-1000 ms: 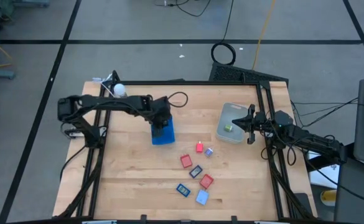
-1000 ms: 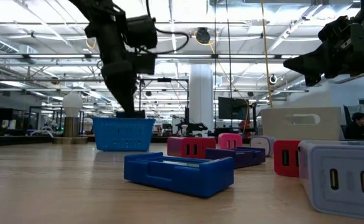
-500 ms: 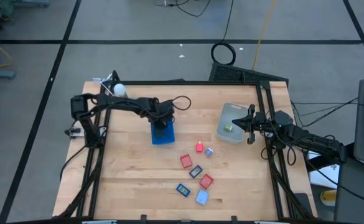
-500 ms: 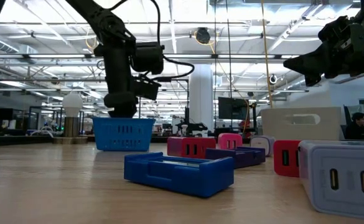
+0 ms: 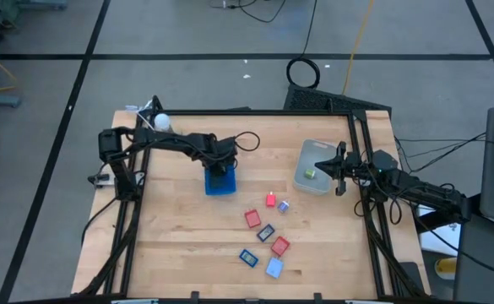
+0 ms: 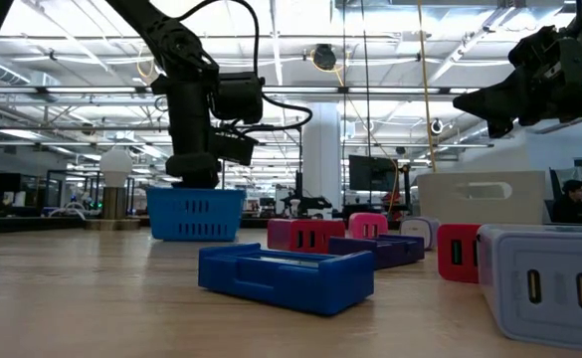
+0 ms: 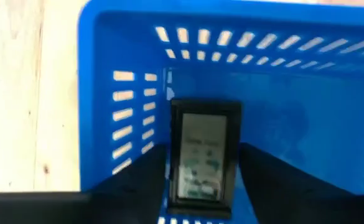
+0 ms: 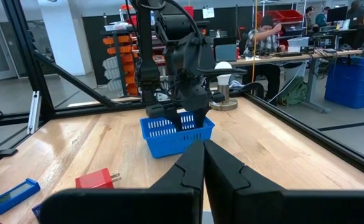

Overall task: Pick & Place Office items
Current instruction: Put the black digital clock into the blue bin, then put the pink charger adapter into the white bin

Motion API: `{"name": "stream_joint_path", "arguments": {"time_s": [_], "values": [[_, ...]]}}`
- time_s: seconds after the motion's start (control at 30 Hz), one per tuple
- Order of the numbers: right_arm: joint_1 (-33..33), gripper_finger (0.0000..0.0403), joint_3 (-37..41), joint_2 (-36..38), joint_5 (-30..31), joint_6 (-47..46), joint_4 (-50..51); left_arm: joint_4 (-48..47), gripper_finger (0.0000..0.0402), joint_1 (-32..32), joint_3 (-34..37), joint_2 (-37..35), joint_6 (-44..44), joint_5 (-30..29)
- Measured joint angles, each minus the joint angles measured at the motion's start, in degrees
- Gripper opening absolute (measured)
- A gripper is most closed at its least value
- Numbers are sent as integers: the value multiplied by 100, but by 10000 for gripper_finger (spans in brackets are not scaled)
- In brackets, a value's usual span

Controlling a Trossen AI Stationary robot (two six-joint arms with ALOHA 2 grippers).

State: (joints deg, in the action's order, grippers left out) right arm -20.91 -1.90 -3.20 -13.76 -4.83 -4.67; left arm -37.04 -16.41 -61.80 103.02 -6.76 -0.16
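Observation:
My left gripper [image 5: 219,160] hangs open in the blue basket [image 5: 221,181], its tips hidden below the rim in the low view [image 6: 195,179]. In the left wrist view its fingers [image 7: 138,183] stand on either side of a dark grey piece with a pale face [image 7: 203,155], which lies flat on the basket floor. Several small pieces, red [image 5: 252,219], pink [image 5: 270,200], purple [image 5: 283,205], blue [image 5: 248,257] and light blue [image 5: 274,268], lie on the wood near the table's middle. My right gripper [image 5: 340,173] is shut and waits above the translucent bin [image 5: 307,160], which holds a green piece [image 5: 311,174].
The black frame rails [image 5: 137,219] run along the table's left and right sides. A white lamp [image 5: 161,122] stands at the far left corner. Bare wood lies between basket and bin. In the right wrist view, people sit at desks [image 8: 266,37] beyond the table.
My left gripper has gone down into the blue basket, and its wrist has turned. The basket has stayed in place.

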Motion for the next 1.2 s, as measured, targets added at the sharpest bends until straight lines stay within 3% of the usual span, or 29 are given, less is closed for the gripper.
{"name": "stream_joint_path", "arguments": {"time_s": [0.3,0.53,0.7,0.93,1.1,1.2], "values": [[0,0,1,0,0,-3,7,-1357,306,255,-971,-83,129,-550],[2,0,-1,-10,-2,-6,15,-1667,310,595,-1610,-759,-76,-526],[1,0,0,-27,-2,-6,20,-1420,258,777,-1617,-1800,-378,-318],[1,0,-1,-28,0,-6,20,-1012,127,953,-1302,-3407,-432,-5],[1,0,-1,-28,0,-6,20,-462,28,952,-639,-4525,-222,-87],[2,0,1,-28,0,-6,20,-42,8,953,-1,-5259,-318,66]]}}
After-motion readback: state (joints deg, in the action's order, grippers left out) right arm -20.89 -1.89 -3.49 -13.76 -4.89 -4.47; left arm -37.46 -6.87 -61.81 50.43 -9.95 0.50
